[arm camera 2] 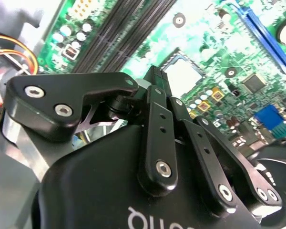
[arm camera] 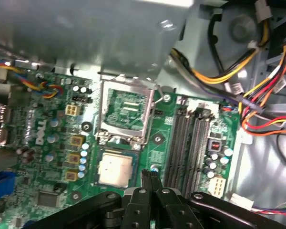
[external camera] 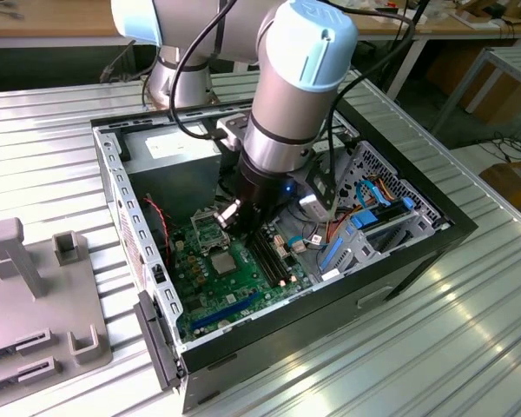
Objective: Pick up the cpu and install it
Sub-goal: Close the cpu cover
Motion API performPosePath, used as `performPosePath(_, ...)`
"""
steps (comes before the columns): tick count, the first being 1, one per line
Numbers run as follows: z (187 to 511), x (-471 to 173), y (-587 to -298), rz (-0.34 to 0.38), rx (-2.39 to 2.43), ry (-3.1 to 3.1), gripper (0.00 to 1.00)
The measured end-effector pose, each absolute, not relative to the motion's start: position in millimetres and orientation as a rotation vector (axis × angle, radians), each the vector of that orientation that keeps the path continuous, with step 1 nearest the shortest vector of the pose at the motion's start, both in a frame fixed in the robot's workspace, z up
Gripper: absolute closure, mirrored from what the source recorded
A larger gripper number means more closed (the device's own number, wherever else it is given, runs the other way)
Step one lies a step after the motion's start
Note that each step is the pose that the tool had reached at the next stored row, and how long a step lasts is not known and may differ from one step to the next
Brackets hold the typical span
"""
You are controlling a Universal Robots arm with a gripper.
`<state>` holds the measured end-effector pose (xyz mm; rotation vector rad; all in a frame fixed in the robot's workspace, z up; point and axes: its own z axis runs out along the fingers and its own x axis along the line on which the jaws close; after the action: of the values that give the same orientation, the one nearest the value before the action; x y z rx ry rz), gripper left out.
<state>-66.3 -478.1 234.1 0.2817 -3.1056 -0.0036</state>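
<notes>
- One arm reaches down into an uncovered computer case on the ribbed metal surface in the exterior view. The cpu lies flat on the green motherboard, just beside the socket frame.
- In the second wrist view, the claw has its fingers pressed together with nothing between them. It hangs over the board near the cpu.
- In the first wrist view, the claw sits just off a corner of the cpu. The socket frame shows green inside, and memory slots lie near the claw.
</notes>
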Motion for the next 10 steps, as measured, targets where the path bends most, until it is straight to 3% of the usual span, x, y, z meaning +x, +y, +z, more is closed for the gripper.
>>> performPosePath(10,233.2,-59.3,-463.5,-0.004,0.318,-3.102,0.89)
